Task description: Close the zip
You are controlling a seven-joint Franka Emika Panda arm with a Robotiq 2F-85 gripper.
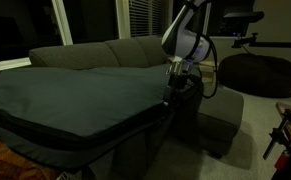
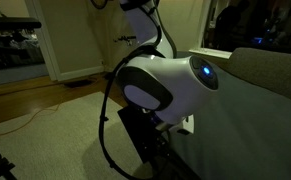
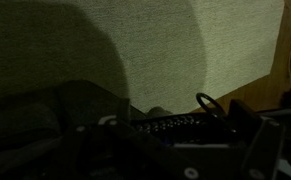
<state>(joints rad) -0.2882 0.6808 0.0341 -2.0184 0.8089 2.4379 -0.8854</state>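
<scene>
In an exterior view the gripper (image 1: 172, 88) hangs at one end of the big flat grey-green case (image 1: 75, 95), which lies across the grey sofa (image 1: 135, 48). The zip (image 1: 125, 130) is the thin dark line along the case's side seam. It follows the case's near edge and runs up to the corner where the gripper is. A round beanbag (image 1: 260, 72) sits well apart from the case, beyond the arm.

In an exterior view from close by, the arm's white wrist housing (image 2: 165, 85) fills the middle, with the case's fabric beside it. Below the housing everything is dark, and neither the fingertips nor the zip can be made out.

In the wrist view the pale rug fills the upper part. Against it, a short ribbed strip of zip teeth runs side to side, with a ring pull (image 3: 210, 103) standing up at one end. The fingers (image 3: 270, 140) are dark masses low on either side of that strip. They appear to stand apart with nothing gripped, though the light is too poor to be sure.

The coming move turns on the pull, which lies just ahead of the fingertips and a little off centre. The zip's long axis crosses the gap between the fingers. I judge the single arm must shift toward the ring, pinch it, then draw it along the case's seam line.
</scene>
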